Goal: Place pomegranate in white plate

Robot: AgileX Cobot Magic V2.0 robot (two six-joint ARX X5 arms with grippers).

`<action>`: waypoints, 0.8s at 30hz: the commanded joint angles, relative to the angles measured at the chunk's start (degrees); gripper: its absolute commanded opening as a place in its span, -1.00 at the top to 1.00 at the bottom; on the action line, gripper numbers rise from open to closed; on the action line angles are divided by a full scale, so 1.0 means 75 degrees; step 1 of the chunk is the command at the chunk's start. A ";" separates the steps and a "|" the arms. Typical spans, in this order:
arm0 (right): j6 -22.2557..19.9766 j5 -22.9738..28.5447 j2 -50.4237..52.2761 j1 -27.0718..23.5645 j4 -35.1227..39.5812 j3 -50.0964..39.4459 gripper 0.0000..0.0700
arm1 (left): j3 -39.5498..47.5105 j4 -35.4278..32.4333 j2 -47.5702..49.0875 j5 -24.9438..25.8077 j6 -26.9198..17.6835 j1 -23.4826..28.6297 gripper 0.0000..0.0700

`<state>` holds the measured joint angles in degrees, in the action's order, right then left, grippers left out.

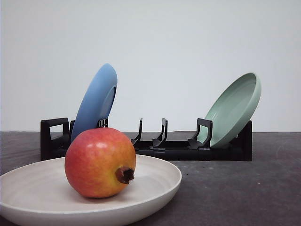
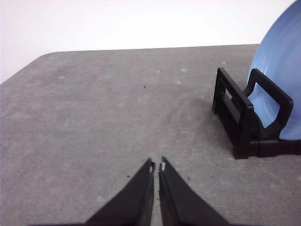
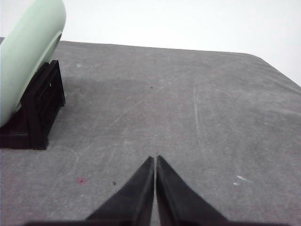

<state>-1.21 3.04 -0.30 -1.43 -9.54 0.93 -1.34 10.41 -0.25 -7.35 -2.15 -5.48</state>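
The pomegranate (image 1: 100,162), red blushing yellow-orange with its dark crown nub facing front right, rests inside the white plate (image 1: 160,181) at the near left of the front view. The plate lies flat on the dark grey table. My left gripper (image 2: 156,166) is shut with nothing in it, hovering over bare table beside the end of the black rack (image 2: 244,120). Over bare table too, my right gripper (image 3: 154,159) is shut and holds nothing.
A black dish rack (image 1: 155,143) stands across the table behind the white plate. A blue plate (image 1: 96,101) leans in its left end and a pale green plate (image 1: 235,108) in its right end. The table's far edges show in both wrist views.
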 commanded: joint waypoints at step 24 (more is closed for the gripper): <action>0.0105 -0.0002 0.0012 0.0020 0.0070 -0.0032 1.00 | 0.0087 0.0006 -0.0003 0.0007 -0.0023 0.0000 1.00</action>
<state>-1.21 3.03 -0.30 -1.43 -9.54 0.93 -1.34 10.41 -0.25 -7.35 -2.15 -5.48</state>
